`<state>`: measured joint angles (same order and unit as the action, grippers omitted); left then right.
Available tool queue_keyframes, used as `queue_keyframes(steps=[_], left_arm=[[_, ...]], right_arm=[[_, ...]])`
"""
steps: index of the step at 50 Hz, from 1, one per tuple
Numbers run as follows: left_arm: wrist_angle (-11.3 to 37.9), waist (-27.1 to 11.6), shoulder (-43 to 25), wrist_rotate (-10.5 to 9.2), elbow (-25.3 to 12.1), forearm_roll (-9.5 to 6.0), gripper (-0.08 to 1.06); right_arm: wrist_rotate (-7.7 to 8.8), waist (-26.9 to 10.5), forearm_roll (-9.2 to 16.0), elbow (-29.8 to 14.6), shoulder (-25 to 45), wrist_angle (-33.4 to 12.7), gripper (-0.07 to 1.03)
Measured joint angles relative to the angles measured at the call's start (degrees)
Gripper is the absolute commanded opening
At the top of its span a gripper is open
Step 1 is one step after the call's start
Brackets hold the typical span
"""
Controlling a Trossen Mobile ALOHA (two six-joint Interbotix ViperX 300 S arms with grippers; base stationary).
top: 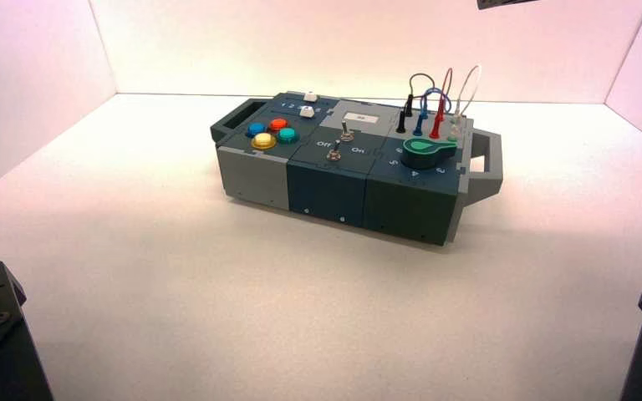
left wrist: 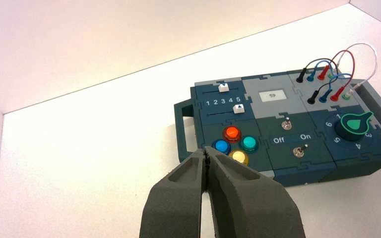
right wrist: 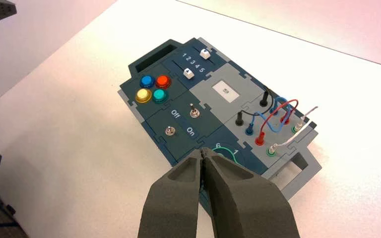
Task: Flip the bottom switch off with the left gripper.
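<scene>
Your box (top: 351, 167) sits toward the far middle of the white tabletop (top: 217, 301), turned slightly, with a handle jutting from each end. A broad stretch of bare tabletop lies between its near edge and both arms, which are parked at the near corners.

The bottom switch (left wrist: 300, 151) is a small silver toggle on the dark blue middle panel, near the box's front edge, just below the white "Off" and "On" lettering; its twin (left wrist: 287, 124) stands just behind it. In the left wrist view the lever leans toward the "On" side.

Your left tool (left wrist: 206, 157) hovers well short of the box, fingers pressed together, holding nothing. Your right tool (right wrist: 202, 157) hangs over the knob end, likewise closed and empty.
</scene>
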<state>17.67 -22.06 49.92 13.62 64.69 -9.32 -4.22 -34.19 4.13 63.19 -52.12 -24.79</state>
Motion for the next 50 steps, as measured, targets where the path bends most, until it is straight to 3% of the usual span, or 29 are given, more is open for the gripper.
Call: queue_keyframes(steps=[34, 40, 50], left_arm=[[-0.09, 0.00, -1.23, 0.09, 0.18, 0.26, -0.03], [-0.09, -0.09, -1.85, 0.00, 0.18, 0.26, -0.03], [0.18, 0.00, -4.39, 0.09, 0.18, 0.18, -0.03]], right_arm=[[0.09, -1.85, 0.00, -0.09, 1.23, -0.09, -0.02], [0.00, -2.81, 0.53, -0.18, 3.34, -0.09, -0.02], [0.09, -7.21, 1.05, -3.96, 12.74, -0.97, -0.02]])
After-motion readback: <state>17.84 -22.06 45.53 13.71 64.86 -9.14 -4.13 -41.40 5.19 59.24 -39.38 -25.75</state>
